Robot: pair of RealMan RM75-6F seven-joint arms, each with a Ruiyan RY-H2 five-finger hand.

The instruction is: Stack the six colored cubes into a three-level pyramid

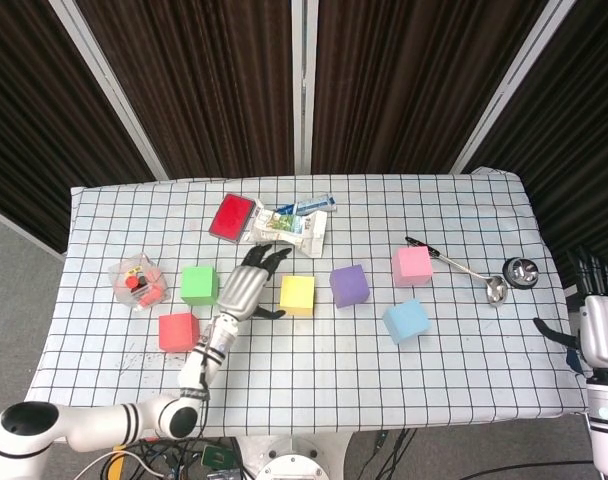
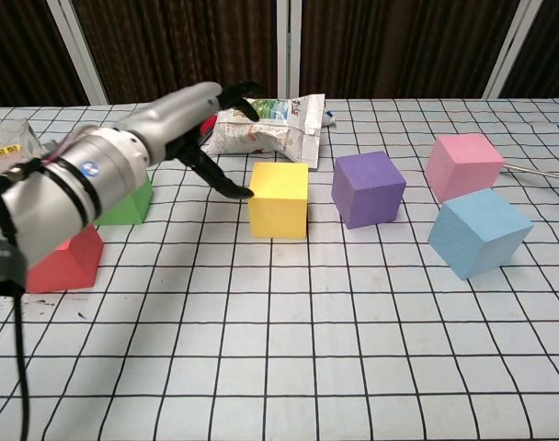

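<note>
**Six cubes lie apart on the checked cloth, left hand beside the yellow one**

Little writing can be read. The clear plastic box [image 1: 137, 281] at the far left carries a yellow label, its print too small to make out, and the printed snack packet [image 2: 266, 130] near the back edge shows green and white artwork whose words stay illegible.

Going from left, the red cube [image 1: 178, 332] sits nearest the front edge, with the green cube [image 1: 198, 285] just behind it. In the chest view the left arm crosses in front of both. The left hand [image 1: 246, 284] hovers with fingers spread and empty, its dark fingertips [image 2: 235, 190] reaching towards the left face of the yellow cube [image 2: 279, 199]; the thumb tip seems just beside or touching that face, which of the two I cannot tell. A flat red case [image 1: 232, 216] lies behind the hand, next to the packet.

Right of the yellow cube stands the purple cube [image 2: 368, 188], a small gap between them. Further right come the pink cube [image 2: 462, 164] and, in front of it, the blue cube [image 2: 478, 232], turned at an angle to the grid. All six rest singly on the table [image 1: 314, 385], none stacked.

A ladle [image 1: 464, 270] and a small metal cup [image 1: 521, 271] lie near the right edge. The right hand [image 1: 598, 330] hangs off the table's right side, fingers pointing level towards the back and apart, holding nothing.
</note>
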